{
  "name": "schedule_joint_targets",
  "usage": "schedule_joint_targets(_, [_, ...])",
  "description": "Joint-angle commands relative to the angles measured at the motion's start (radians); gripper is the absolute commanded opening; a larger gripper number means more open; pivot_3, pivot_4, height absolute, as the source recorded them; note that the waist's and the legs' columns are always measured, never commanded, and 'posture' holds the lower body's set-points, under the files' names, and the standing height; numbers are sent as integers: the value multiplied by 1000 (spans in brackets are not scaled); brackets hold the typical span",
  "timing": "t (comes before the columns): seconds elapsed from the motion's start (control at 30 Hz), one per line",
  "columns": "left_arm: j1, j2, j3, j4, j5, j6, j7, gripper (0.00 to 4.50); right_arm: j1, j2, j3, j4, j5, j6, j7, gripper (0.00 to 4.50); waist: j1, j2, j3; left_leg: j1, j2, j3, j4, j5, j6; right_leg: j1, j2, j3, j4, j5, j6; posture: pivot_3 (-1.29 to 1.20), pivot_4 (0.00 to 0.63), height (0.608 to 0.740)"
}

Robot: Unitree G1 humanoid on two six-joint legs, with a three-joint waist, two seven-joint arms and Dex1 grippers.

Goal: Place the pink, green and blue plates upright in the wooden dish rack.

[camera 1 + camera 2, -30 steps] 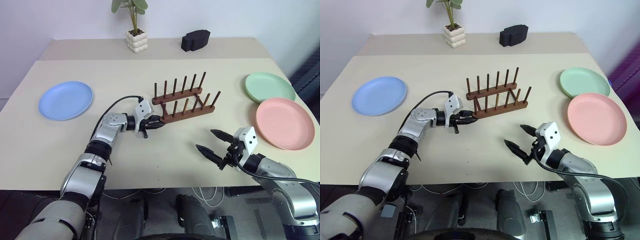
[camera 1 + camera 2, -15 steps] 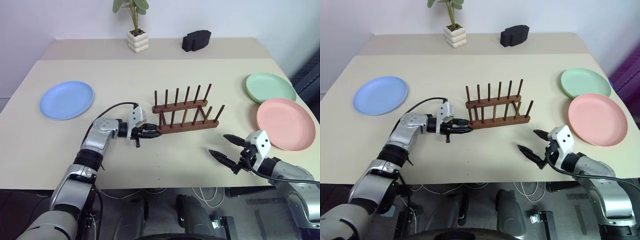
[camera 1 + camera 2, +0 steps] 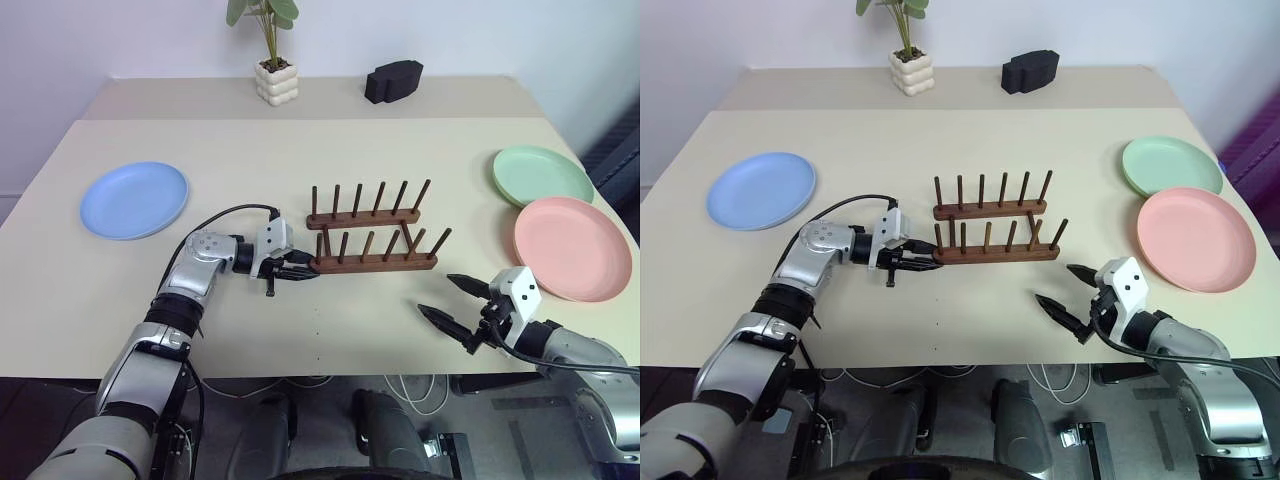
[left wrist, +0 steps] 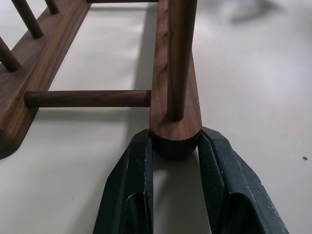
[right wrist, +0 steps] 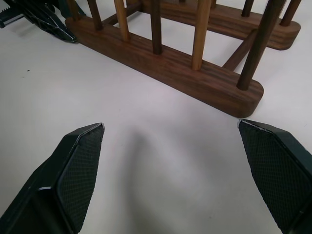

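Left gripper (image 4: 175,161): clamped on near rail end of wooden dish rack (image 3: 372,232). Right gripper (image 3: 455,298): open, empty. Release rail gently; avoid tipping pegs.

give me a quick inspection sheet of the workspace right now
surface: beige table, flat, a few small dark specks
job's things: rack mid-table, no plates in it; blue plate flat at left; green plate and pink plate flat at right, pink rim over green's
clutter: potted plant and black object at the far edge
grippers: left gripper shut on the near rail's end; right gripper open, holding nothing, near of the rack
cables: black cable looping over the left arm
surroundings: pale wall behind
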Motion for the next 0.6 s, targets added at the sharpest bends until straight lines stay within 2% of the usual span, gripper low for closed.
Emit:
schedule_joint_targets(0.03, [-24,-13,-5,20,7,-33,-9,670,-3,8,-6,16,-7,-45,17,4500,0,0,0,0,0,0,0,0,0,0,0,0,0,0,0,0,150,731])
schedule_joint_targets(0.37, [-54,-22,8,73,10,-50,-9,670,-28,24,34,-11,-15,-31,-7,4500,-1,0,0,0,0,0,0,0,0,0,0,0,0,0,0,0,150,731])
schedule_joint_targets(0.6, [-54,-12,28,67,-2,-20,-2,4212,-54,17,43,-63,1,29,-38,4500,-2,0,0,0,0,0,0,0,0,0,0,0,1,0,0,0,150,731])
